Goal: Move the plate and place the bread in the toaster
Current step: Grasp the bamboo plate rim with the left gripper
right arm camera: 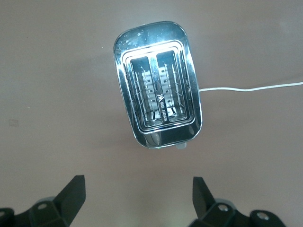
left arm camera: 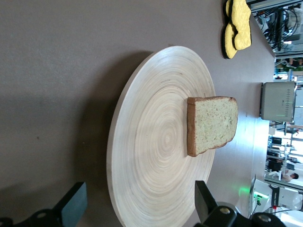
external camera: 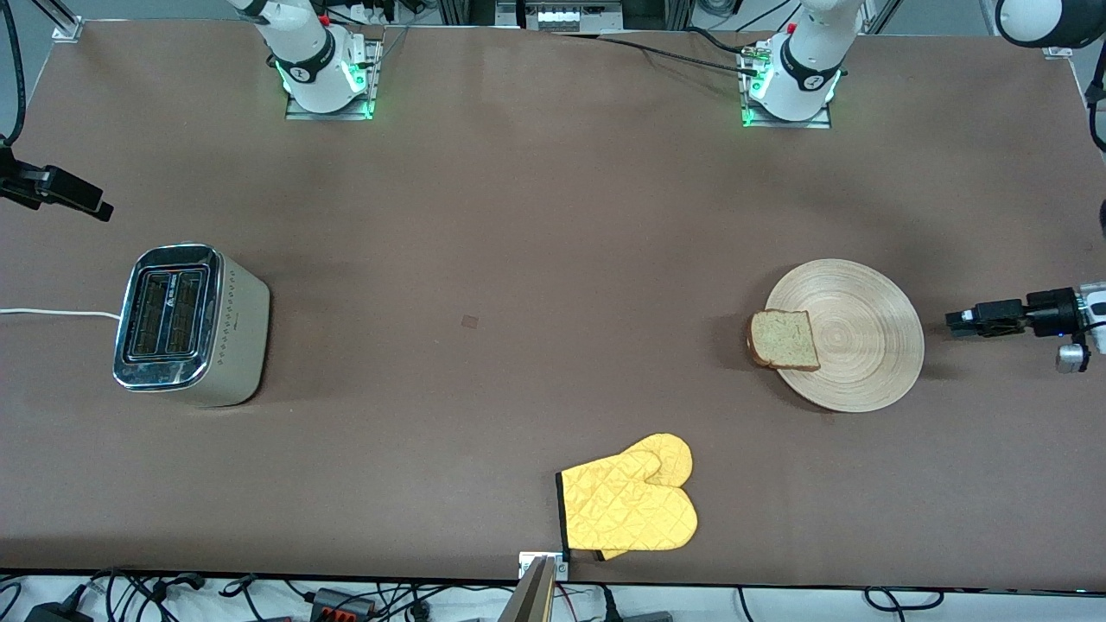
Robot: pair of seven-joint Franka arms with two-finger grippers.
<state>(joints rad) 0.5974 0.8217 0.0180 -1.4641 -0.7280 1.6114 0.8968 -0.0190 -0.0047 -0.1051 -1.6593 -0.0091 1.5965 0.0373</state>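
The round light-wood plate (external camera: 864, 345) lies toward the left arm's end of the table. The bread (external camera: 784, 339) rests flat on the plate's edge that faces the toaster. The chrome-topped toaster (external camera: 190, 324) stands upright toward the right arm's end, both slots empty (right arm camera: 158, 90). My left gripper (external camera: 955, 320) is above the table and slanting down beside the plate's rim, a small gap short of it, and open. Its wrist view shows the plate (left arm camera: 156, 142) and bread (left arm camera: 211, 124) ahead of the spread fingers (left arm camera: 75, 205). My right gripper (external camera: 97, 207) hangs open over the table beside the toaster, nothing between its fingers (right arm camera: 71, 194).
A yellow quilted oven mitt (external camera: 635, 505) lies near the table's front edge, midway along it. The toaster's white cord (external camera: 52, 313) runs off the table's end. Bare brown tabletop (external camera: 518, 285) stretches between toaster and plate.
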